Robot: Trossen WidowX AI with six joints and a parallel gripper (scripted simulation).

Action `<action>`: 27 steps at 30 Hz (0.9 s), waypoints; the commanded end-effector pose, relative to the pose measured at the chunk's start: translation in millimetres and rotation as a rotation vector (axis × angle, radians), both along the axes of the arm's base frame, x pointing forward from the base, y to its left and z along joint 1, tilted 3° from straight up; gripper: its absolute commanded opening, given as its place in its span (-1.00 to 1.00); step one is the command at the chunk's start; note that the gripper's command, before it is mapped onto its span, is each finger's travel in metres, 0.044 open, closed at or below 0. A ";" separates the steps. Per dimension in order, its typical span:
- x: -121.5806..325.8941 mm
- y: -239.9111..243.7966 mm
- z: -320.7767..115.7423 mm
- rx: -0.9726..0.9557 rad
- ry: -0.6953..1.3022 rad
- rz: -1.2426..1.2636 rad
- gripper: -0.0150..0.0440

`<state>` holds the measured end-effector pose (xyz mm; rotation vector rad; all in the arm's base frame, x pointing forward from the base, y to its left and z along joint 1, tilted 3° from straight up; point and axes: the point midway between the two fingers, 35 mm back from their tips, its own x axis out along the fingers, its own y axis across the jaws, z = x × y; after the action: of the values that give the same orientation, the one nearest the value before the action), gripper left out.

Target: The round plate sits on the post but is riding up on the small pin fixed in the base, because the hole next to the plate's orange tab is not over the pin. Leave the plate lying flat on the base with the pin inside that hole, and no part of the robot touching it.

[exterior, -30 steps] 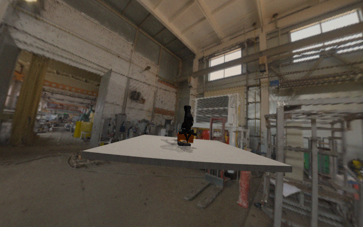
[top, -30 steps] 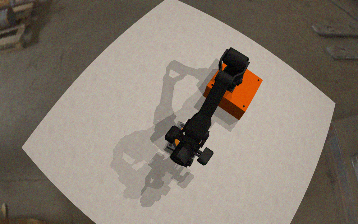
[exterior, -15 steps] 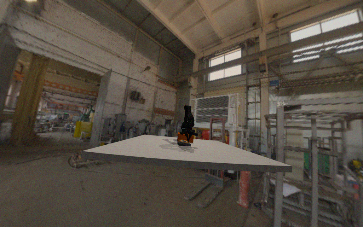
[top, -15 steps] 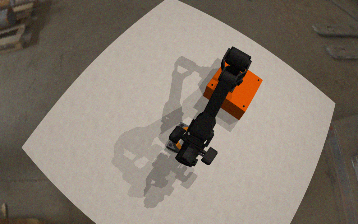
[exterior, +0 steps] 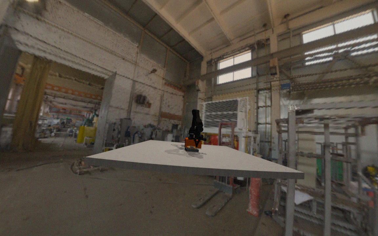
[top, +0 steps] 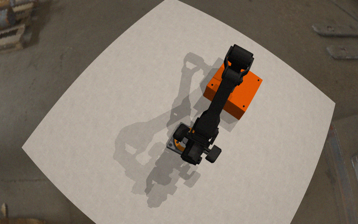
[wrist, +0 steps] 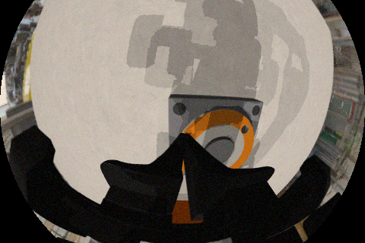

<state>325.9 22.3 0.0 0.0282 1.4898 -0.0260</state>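
Gripper (wrist: 187, 139) has its fingers pinched together with nothing between them, and it hangs right over the near edge of the round plate (wrist: 242, 153), basically working as a poker.

From the wrist view the orange plate sits on the grey base (wrist: 179, 124) around the post (wrist: 221, 147), with one small dark hole (wrist: 245, 130) showing on the ring's far right. I can't see the pin or the orange tab, and can't tell if the tips are actually touching the plate.

My take on doing this step well: keep the closed tips low against the rim or tab and turn the plate around the post in small nudges, pushing sideways rather than down so it doesn't jam harder on the pin. Once it drops flat, lift straight off.

No real containers here; the closest thing is that hole, and it looks unfilled for now.
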 end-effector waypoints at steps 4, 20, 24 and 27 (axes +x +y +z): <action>-6.5 2.3 0.8 0.004 0.003 -0.004 -0.49; -17.0 2.3 43.8 0.004 0.003 -0.004 -0.49; -16.2 2.1 36.9 0.001 0.010 0.001 -0.49; -16.2 2.1 36.9 0.001 0.010 0.001 -0.49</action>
<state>310.2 24.5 38.8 0.0285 1.4954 -0.0248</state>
